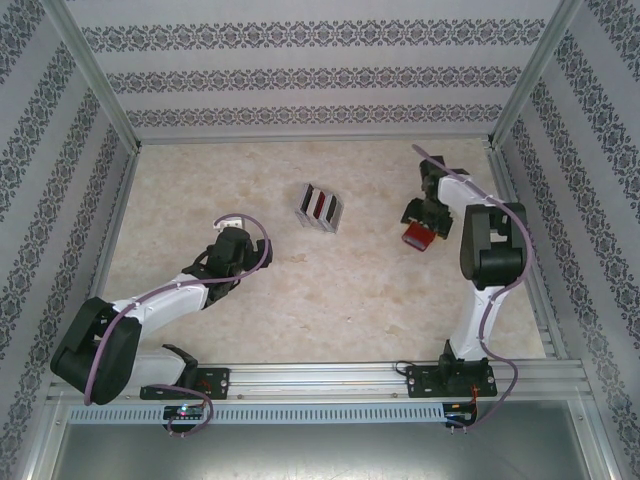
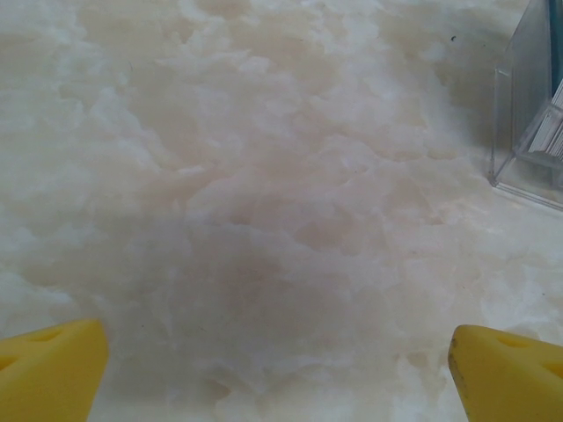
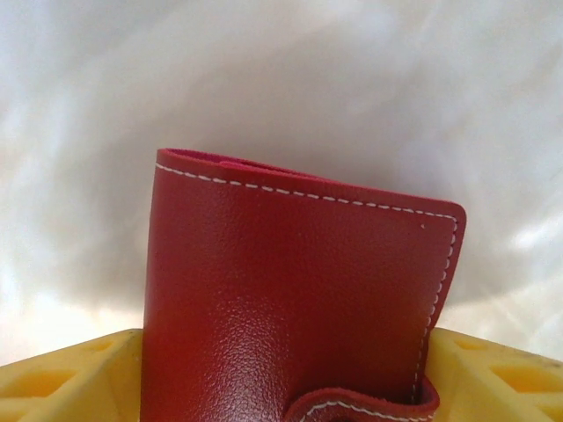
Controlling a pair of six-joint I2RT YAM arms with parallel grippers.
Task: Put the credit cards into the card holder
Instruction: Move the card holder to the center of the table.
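Small red stitched wallet point(image 3: 290, 299) between open right claw's fingers — left claw point(image 2: 277, 338) wide over pale marbled tabletop point(image 2: 264, 176), clear plastic card box point(image 2: 528, 114) near.

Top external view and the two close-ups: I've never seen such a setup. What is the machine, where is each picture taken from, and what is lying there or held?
These are two robot arms bolted at the near edge of a marbled table, each ending in a yellow-tipped two-finger gripper. The wide picture looks down from above and behind them; the other two come from cameras on the wrists. The left gripper stands open over bare table, a clear box of credit cards off to its side. The right gripper has the closed red card holder between its fingers; whether it is squeezing it, I cannot tell.
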